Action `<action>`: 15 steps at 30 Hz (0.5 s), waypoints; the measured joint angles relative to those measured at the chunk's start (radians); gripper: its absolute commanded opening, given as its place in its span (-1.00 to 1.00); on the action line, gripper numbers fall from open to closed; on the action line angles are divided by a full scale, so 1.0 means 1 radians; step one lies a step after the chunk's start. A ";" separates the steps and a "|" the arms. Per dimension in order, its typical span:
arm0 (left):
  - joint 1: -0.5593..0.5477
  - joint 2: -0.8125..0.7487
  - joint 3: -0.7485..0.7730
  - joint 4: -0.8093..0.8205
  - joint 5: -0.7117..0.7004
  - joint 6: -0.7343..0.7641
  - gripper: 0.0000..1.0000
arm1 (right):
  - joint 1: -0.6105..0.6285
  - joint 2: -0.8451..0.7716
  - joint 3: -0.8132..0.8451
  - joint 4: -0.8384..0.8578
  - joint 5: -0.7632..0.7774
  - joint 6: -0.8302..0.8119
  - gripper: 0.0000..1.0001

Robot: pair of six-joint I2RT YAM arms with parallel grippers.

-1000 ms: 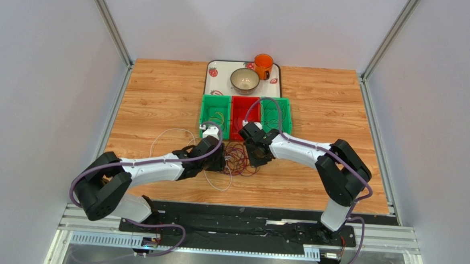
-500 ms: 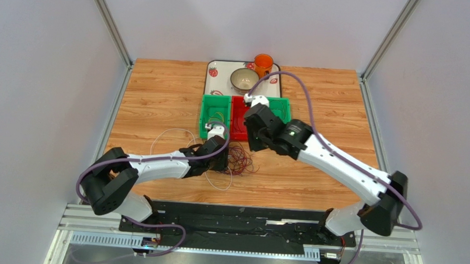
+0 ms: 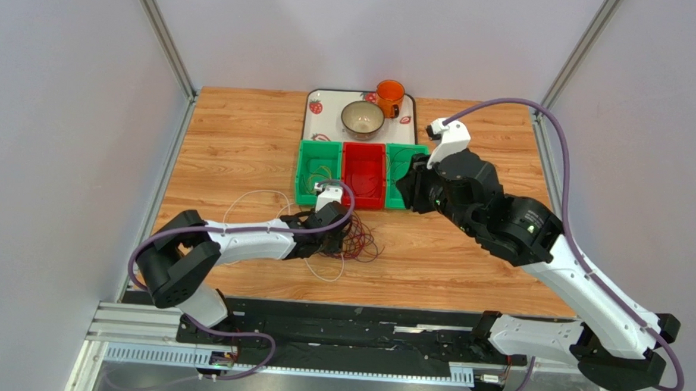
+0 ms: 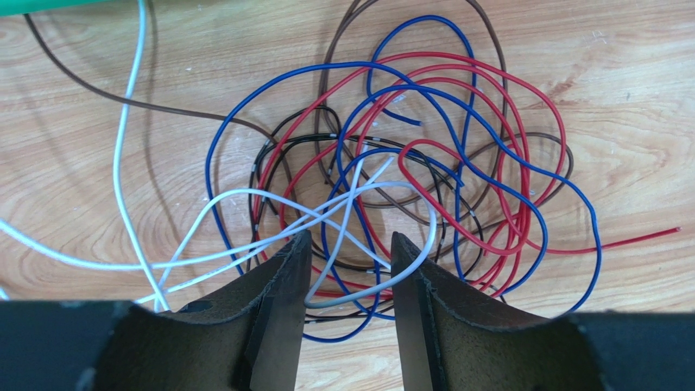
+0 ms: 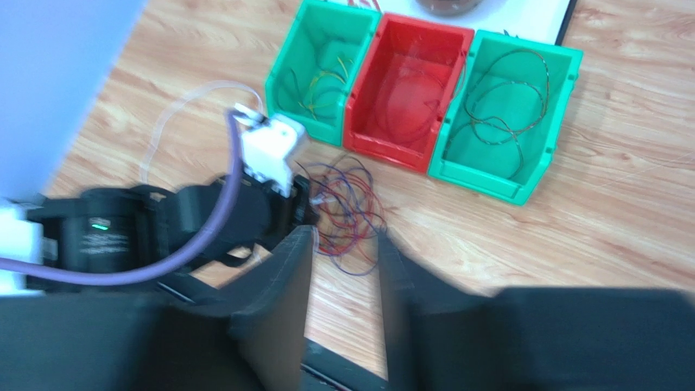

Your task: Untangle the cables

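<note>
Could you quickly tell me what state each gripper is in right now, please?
Left gripper: open, low over the cables, with a white loop lying between its jaws, not clamped.
Right gripper: open, holding nothing.

The three bins wall off the far side of the cables, and the left arm lies along their left. Bare table lies open to their right
</note>
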 measured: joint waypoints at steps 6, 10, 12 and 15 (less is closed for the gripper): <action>0.000 -0.060 -0.053 0.012 -0.012 -0.006 0.14 | -0.002 0.117 -0.158 0.022 -0.024 0.037 0.01; 0.000 -0.081 -0.065 0.018 -0.015 -0.011 0.14 | -0.002 0.240 -0.261 0.031 -0.058 0.051 -0.12; 0.000 -0.083 -0.065 0.022 -0.017 -0.014 0.14 | -0.002 0.268 -0.299 0.038 -0.085 0.053 -0.14; 0.000 -0.083 -0.065 0.023 -0.021 -0.014 0.15 | -0.001 0.270 -0.352 0.085 -0.144 0.040 -0.12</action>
